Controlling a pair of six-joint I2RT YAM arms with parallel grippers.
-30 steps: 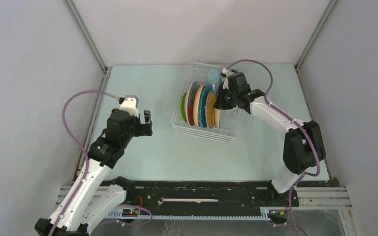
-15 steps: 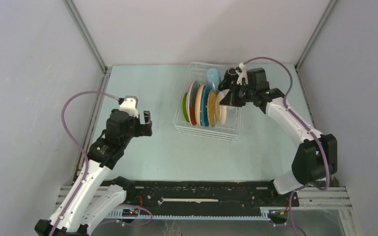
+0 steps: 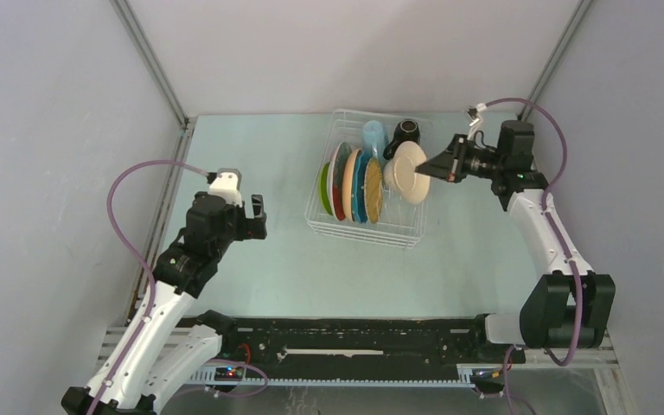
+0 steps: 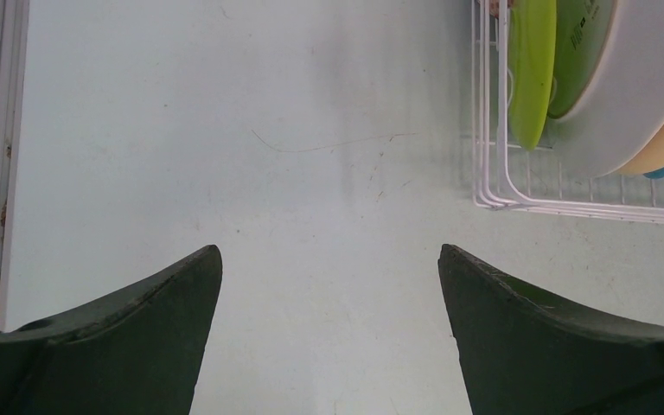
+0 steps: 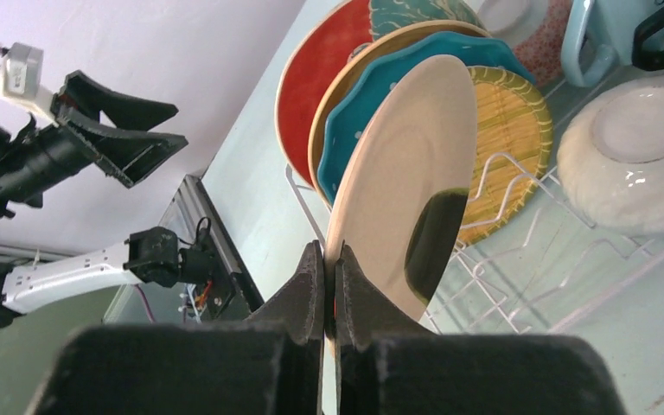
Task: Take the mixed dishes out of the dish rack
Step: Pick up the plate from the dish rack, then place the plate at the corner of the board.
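open table [image 4: 311,173] ahead of the left claw [image 4: 328,252], dish rack [image 4: 489,156] wall at its right, plates [image 3: 350,186] packed upright inside

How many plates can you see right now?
6: lime green, red, orange, blue and yellow woven standing in the dish rack; cream plate pinched in the right fingers. More may be hidden between them.

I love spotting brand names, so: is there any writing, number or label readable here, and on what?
No text here can be read.
Dark print on the back of the green plate in the dish rack, left wrist view: too blurred to read.
The cream plate held by the right tool: no writing shows.
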